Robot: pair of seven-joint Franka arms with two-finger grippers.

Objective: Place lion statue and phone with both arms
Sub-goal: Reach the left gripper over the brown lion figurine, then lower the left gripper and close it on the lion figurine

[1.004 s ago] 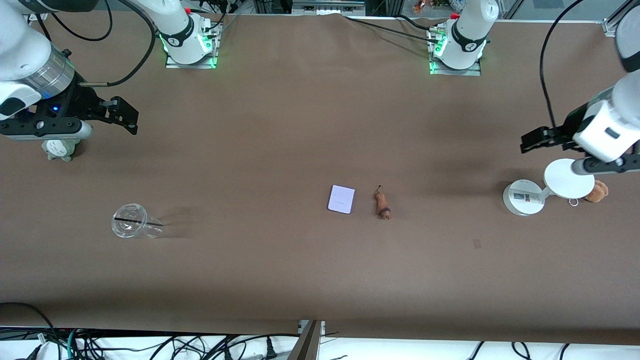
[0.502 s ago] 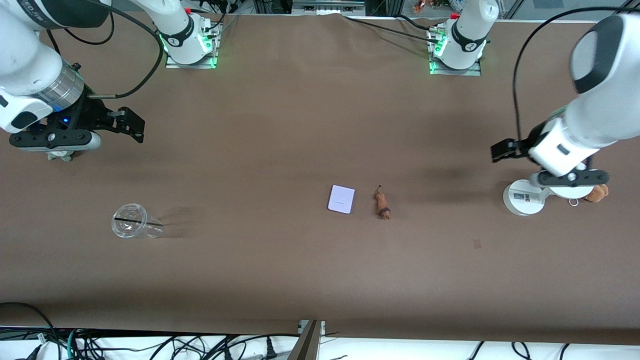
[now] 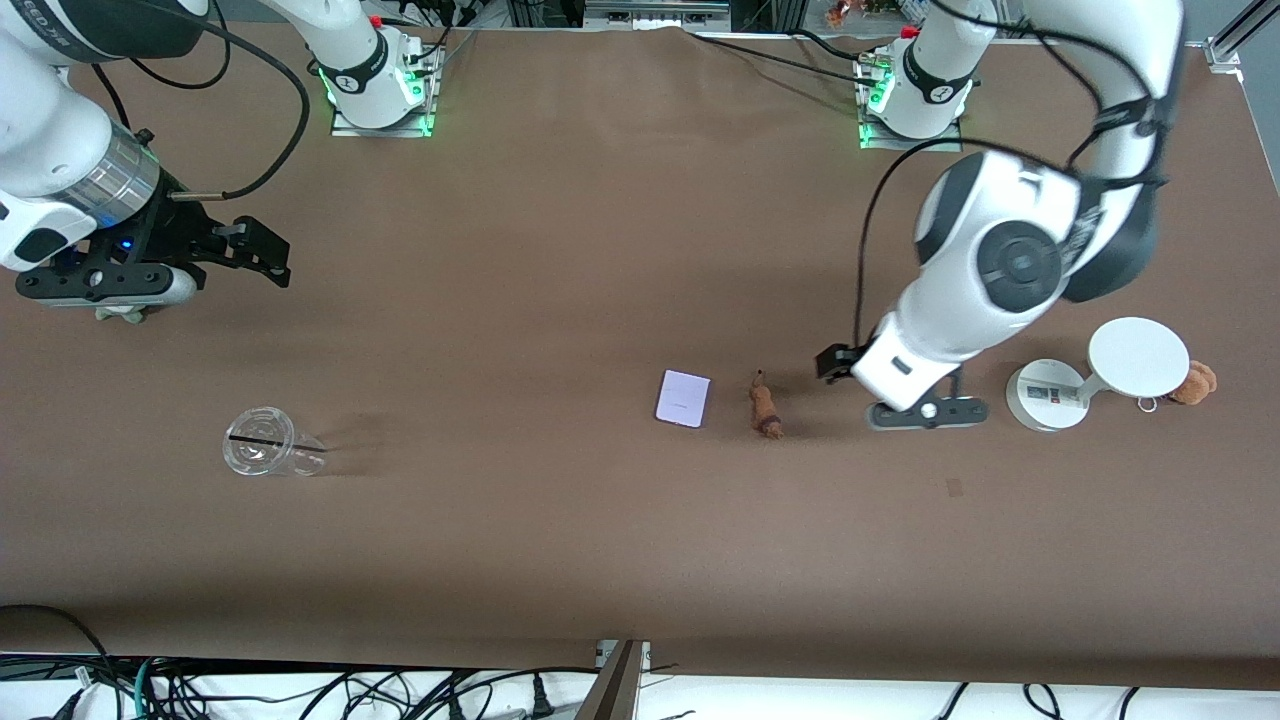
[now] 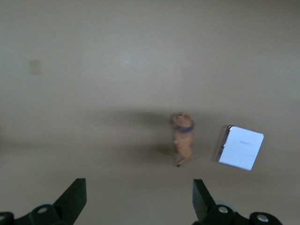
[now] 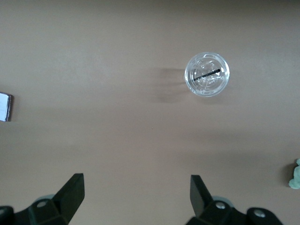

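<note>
So, working across the front view from the right arm's end: the right tool (image 3: 262, 250) is parked up in the air near the grey-green plush (image 3: 120, 312), fingers spread wide and nothing gripped. The plush is mostly hidden under that arm, so only a sliver can be made out. The clear cup (image 3: 262, 441) is seen standing on the counter (image 3: 560, 560), nearer the camera than that tool.

Mid-counter, the phone (image 3: 684, 398) is laid flat, and the lion (image 3: 766, 410) is set just beside it, toward the left arm's end, not touching. The lion's long axis is pointed roughly toward and away from the camera, dark end nearer.

The left tool (image 3: 838, 362) is hung high just off the lion, toward the left arm's end, released and empty. It's clearly the closer arm. In the left wrist view both prongs are seen wide apart with the lion ahead of them, so a move down and along the counter is probably what's needed. Fingertips are largely covered by the wrist in the front view.

The white stand (image 3: 1046, 394) and orange plush (image 3: 1194, 383) are left past it.
</note>
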